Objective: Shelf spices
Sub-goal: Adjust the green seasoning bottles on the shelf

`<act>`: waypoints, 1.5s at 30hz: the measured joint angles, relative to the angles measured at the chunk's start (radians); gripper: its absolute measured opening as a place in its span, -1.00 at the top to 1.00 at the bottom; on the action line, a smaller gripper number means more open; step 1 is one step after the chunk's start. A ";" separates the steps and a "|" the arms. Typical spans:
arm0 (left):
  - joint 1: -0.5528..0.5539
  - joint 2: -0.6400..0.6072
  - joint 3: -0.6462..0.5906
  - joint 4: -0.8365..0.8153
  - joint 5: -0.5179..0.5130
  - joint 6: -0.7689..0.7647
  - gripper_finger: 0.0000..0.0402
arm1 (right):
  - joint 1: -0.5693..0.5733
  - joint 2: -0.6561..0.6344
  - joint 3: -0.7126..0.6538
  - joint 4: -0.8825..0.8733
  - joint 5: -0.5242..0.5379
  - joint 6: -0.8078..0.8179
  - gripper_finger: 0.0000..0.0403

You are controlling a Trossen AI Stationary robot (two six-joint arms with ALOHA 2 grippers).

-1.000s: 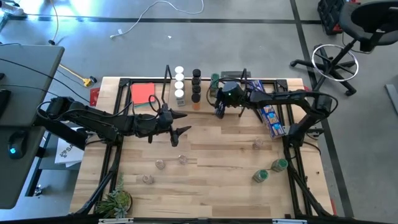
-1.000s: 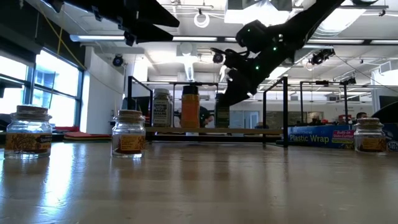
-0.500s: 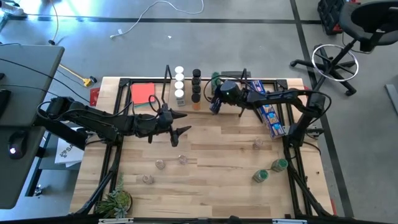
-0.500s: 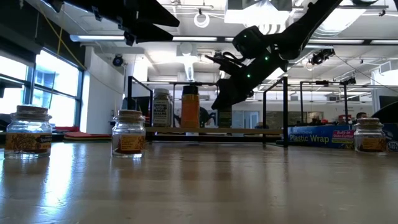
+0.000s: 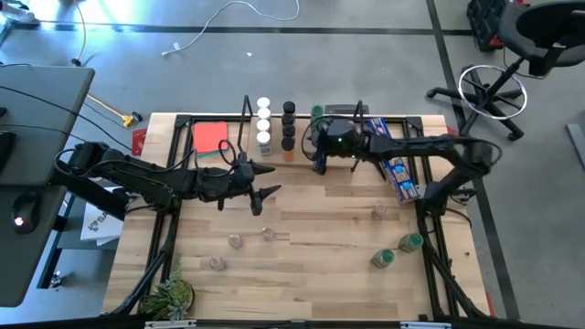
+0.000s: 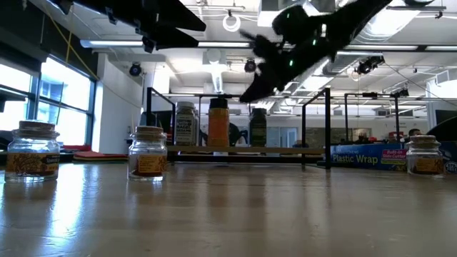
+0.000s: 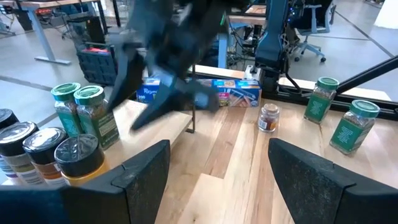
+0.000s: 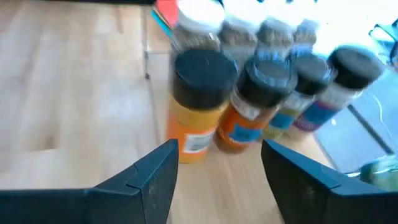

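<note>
The shelf [image 5: 352, 111] stands at the table's far middle. On its board stand rows of spices with white lids [image 5: 263, 123], black lids [image 5: 289, 128] and green lids [image 7: 93, 115]. My right gripper [image 5: 319, 163] hangs open just above and in front of the shelf, facing the black-lidded jars [image 8: 202, 93], with nothing between its fingers. Left of the table's middle my left gripper [image 5: 271, 192] waits open above the table. Loose jars stand on the table: clear ones [image 5: 236, 241] [image 5: 268, 234] [image 5: 379, 212] and green-lidded ones [image 5: 410, 242] [image 5: 382, 259].
A blue printed packet [image 5: 395, 164] lies right of the shelf and a red card [image 5: 210, 136] left of it. A small plant [image 5: 170, 294] sits at the near left corner. Another clear jar [image 5: 217, 263] stands near front left. Bare wood lies in the middle.
My right gripper has risen from the shelf's board and tipped, drawing back a little from the jars. The dark-lidded jar it stood in front of now shows free on the shelf.
</note>
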 joint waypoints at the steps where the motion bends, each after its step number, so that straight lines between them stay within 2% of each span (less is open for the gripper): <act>1: 0.000 0.000 0.000 -0.002 0.000 0.000 -0.34 | 0.002 -0.028 0.024 -0.052 0.000 -0.016 -0.11; 5: 0.000 0.000 0.000 -0.001 0.001 0.000 -0.34 | -0.039 -0.113 0.175 -0.347 0.004 -0.121 -0.11; 8: 0.000 0.000 0.000 -0.002 0.001 0.000 -0.34 | -0.110 -0.113 0.301 -0.562 0.003 -0.268 -0.11; 10: 0.000 0.000 0.000 -0.002 0.001 0.000 -0.34 | -0.175 -0.090 0.364 -0.616 0.003 -0.353 -0.11; 14: 0.000 0.000 0.000 -0.002 0.001 0.000 -0.34 | -0.324 -0.006 0.456 -0.639 -0.002 -0.388 -0.11; 20: 0.000 0.000 0.000 -0.002 0.001 0.000 -0.34 | -0.462 0.188 0.549 -0.620 -0.106 -0.336 -0.11; 28: 0.001 0.000 0.000 -0.002 0.000 0.000 -0.34 | -0.481 0.367 0.674 -0.605 -0.159 -0.334 -0.11; 38: 0.001 0.000 0.000 -0.001 0.000 0.000 -0.34 | -0.481 0.385 0.690 -0.647 -0.302 -0.352 -0.11; 45: 0.001 0.000 0.000 -0.001 0.000 0.000 -0.34 | -0.481 0.385 0.690 -0.707 -0.285 -0.362 -0.11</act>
